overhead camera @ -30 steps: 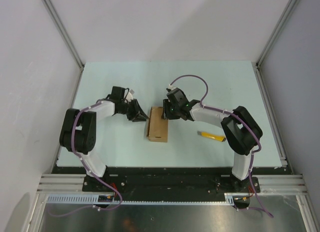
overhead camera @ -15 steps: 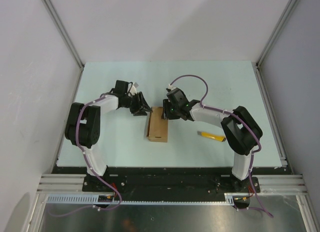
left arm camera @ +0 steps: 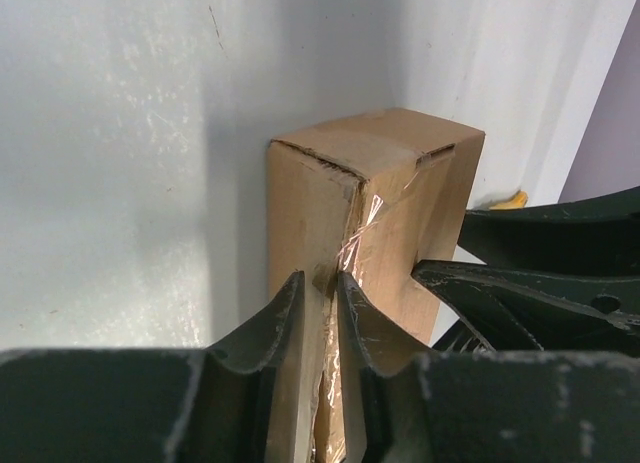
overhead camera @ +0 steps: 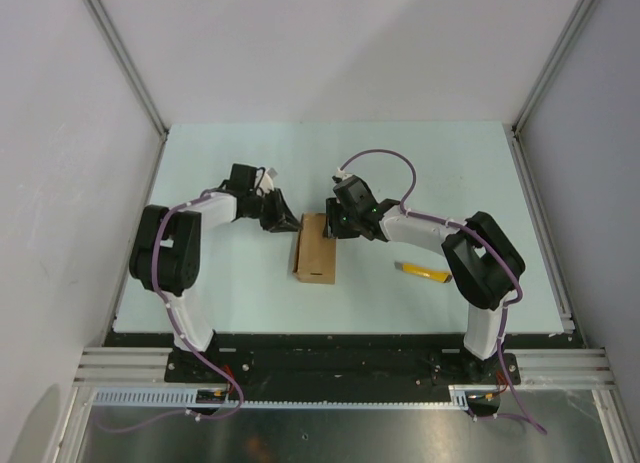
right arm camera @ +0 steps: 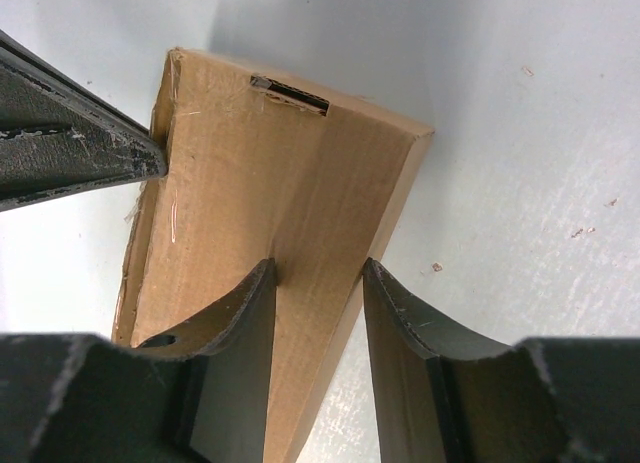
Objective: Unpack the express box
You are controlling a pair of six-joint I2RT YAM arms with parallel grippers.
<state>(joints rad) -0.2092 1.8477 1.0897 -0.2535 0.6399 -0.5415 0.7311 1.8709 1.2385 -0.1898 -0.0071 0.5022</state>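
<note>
Brown cardboard: one express box (overhead camera: 315,251), two hands, one yellow-black knife (overhead camera: 424,273).
Flat, taped and closed, the box lies mid-way across the tabletop (overhead camera: 450,173); left hand (overhead camera: 291,224) is part open at its taped far-left corner, right hand (overhead camera: 332,228) clamps its far-right edge.

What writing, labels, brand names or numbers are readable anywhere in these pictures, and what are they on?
No text can be read in any view.
The small flat brown cardboard box: plain faces with clear shiny tape, no print or label showing.
The small yellow object on the pale table: too small to tell whether it carries any writing.
</note>
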